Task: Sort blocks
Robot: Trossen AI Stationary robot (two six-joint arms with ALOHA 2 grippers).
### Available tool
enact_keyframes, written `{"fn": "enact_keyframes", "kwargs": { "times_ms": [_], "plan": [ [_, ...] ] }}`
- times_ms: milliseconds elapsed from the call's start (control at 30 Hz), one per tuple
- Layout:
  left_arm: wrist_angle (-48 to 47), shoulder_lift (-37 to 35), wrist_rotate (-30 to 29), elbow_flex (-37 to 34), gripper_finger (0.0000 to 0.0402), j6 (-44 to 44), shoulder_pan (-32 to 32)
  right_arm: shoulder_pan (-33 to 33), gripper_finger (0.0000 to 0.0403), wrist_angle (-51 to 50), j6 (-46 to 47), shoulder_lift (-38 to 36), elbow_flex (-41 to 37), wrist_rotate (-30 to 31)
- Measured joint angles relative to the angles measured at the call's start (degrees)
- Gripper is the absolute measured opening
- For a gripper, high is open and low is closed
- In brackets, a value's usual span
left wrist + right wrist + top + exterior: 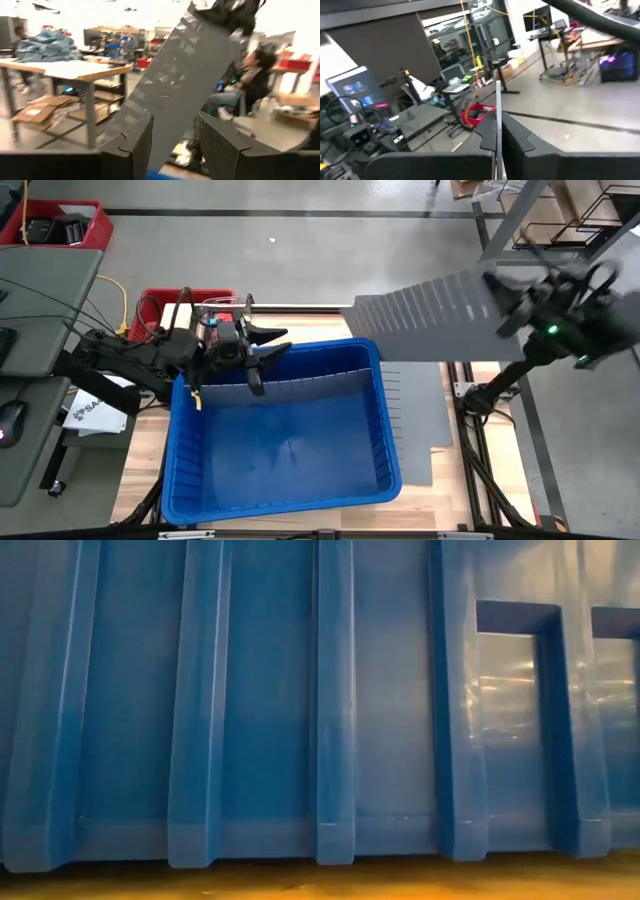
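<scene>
We observe a large blue bin (280,445) occupying most of the wooden table (145,450); its near wall fills the low view (300,700), leaving only a thin strip of table below it. Inside the bin, one grey divider (310,384) stands upright along the far wall; the rest of the bin floor is bare. No blocks are visible in any view, so we cannot state their location.

The left gripper (262,360) hangs over the bin's far left rim, with its fingers (135,142) parted and nothing between them. The right gripper (512,305) is raised well clear of the table on the right, clamped onto one end of a long slotted grey panel (425,315) that extends leftward above the bin's far right corner. In the right wrist view the panel's thin edge (497,130) sits pinched between the fingers.

More flat grey panels (415,415) lie on the table just right of the bin. A sheet of paper (95,412) at the left carries print that we cannot read fully. A red crate (165,310) stands beyond the table. The room behind holds workbenches and a seated person (247,82).
</scene>
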Motion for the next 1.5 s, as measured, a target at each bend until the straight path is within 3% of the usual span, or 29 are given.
{"fn": "enact_keyframes", "kwargs": {
  "times_ms": [233, 400, 533, 633, 833, 967, 1033, 1300, 1500],
  "plan": [
    [-6.64, 0.00, -1.15, 0.00, 0.0149, -2.69, 3.35, -2.10, 0.0000, 33.10, -43.40, 3.33, 6.64, -1.17],
    [-14.40, 0.00, -1.10, 0.00, 0.0149, -8.55, 5.60, -5.56, 0.0000, 52.58, -65.18, 6.04, 10.38, -11.57],
    [-20.60, 0.00, 0.94, 0.00, 0.0149, -11.35, 6.58, -6.35, 0.0000, 65.73, -75.96, 6.59, 10.23, -18.92],
    [-19.98, 0.02, 4.57, 0.00, 0.0149, -13.74, 7.44, -6.34, 0.0000, 66.22, -76.40, 6.84, 10.64, -21.45],
    [-6.89, -0.08, 18.58, -0.02, 0.0149, -15.47, 9.28, -6.01, 0.0000, 63.27, -71.03, 7.29, 10.72, -25.32],
    [-7.55, -2.65, 25.08, -0.02, 0.0149, -18.07, 9.12, -3.71, 0.0000, 63.04, -69.20, 7.67, 10.65, -27.67],
    [-10.04, -5.17, 25.00, -0.02, 0.0149, -18.51, 8.46, -2.52, 0.0000, 63.19, -68.36, 7.81, 10.68, -28.92],
    [-17.54, -15.93, 15.19, 0.00, 0.0160, -18.04, 7.22, 0.20, 0.0000, 63.17, -66.13, 9.30, 10.65, -32.22],
    [-18.10, -19.75, 15.45, 0.00, 0.0196, -18.02, 7.22, 0.20, 0.0000, 63.23, -64.48, 10.08, 10.61, -35.71]
  ]
}}
